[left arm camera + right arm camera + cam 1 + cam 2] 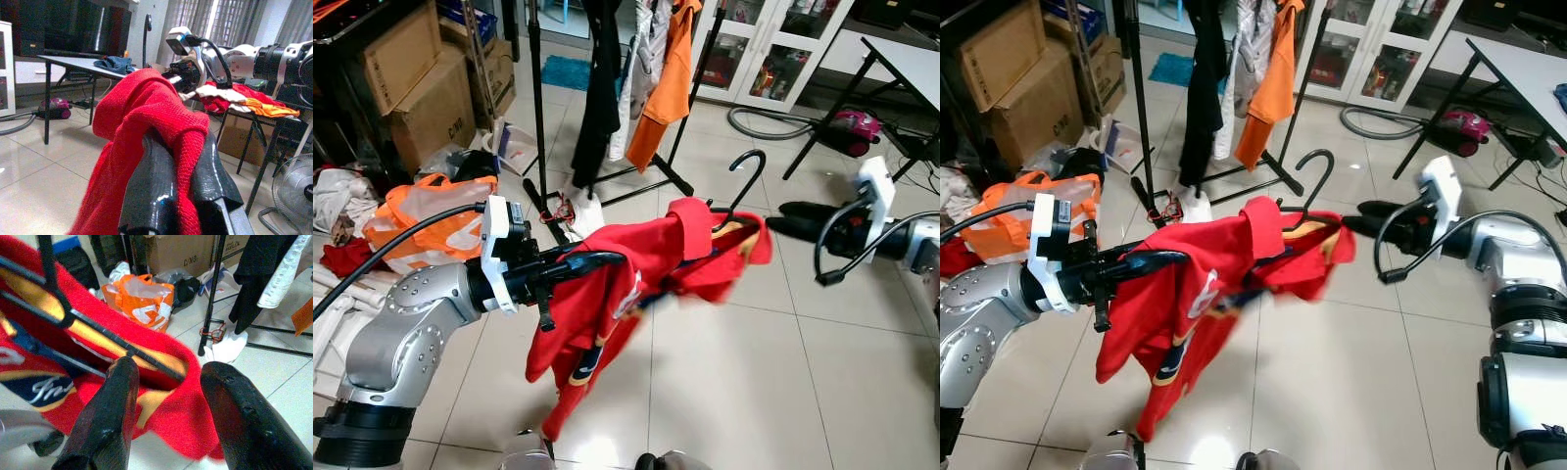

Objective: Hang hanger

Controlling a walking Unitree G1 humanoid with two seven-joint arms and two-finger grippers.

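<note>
A: What is the left gripper doing?

B: At centre-left of the left eye view its black fingers are pinched together on a fold of the red shirt, which drapes down from them.

A: And the right gripper?

B: Centre-right of the right eye view. Its fingers stand apart, just beside the shirt's far edge and the black hanger; whether they touch it, I cannot tell.

A: Where is the hanger?

B: Inside the shirt's collar, at the middle of the frame, hook upward.

A: Beyond that?

B: At upper centre, a black clothes rack with an orange garment. Cardboard boxes sit upper left on the tiled floor.
</note>
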